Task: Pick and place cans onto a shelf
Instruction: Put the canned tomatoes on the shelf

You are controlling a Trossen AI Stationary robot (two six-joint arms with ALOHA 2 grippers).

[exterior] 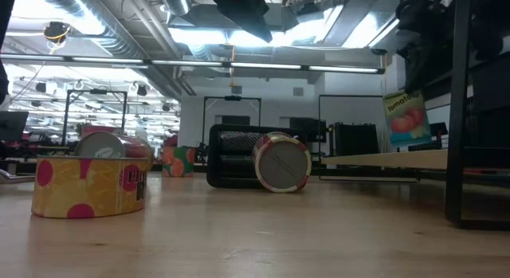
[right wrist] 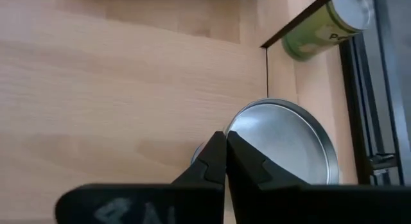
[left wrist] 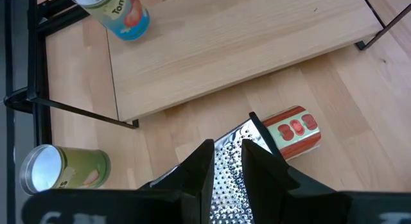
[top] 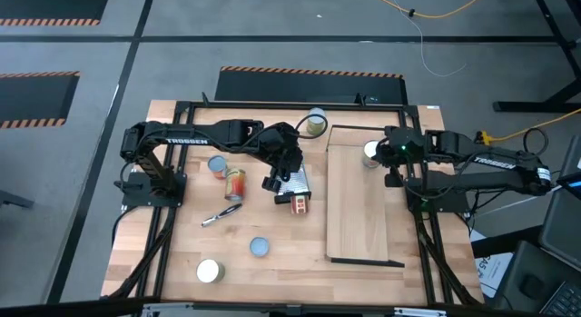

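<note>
The shelf (top: pixel 359 203) lies at the table's right. A pale-blue tomato can (top: pixel 371 153) is held tilted at its far end, silver top up; it also shows in the right wrist view (right wrist: pixel 282 144) and the low view (exterior: pixel 406 119). My right gripper (right wrist: pixel 225 142) is shut on the can's top rim. My left gripper (left wrist: pixel 226 153) hangs slightly open and empty above the metal grater (left wrist: pixel 234 166). A red-labelled can (top: pixel 299 204) lies on its side next to the grater, left of the shelf. A green can (top: pixel 315 123) lies at the far edge. My right gripper's shut fingertips (right wrist: pixel 215 147) hold the rim of the tomato can's silver top (right wrist: pixel 241 131), pointing down.
Left of the grater (top: pixel 295 183) are a pale-blue-topped can (top: pixel 218 164), a red-orange can (top: pixel 235 183) and a slim silver tool (top: pixel 221 215). Near the front edge are a blue-topped can (top: pixel 260 247) and a cream-topped can (top: pixel 210 272). Most of the shelf board is bare.
</note>
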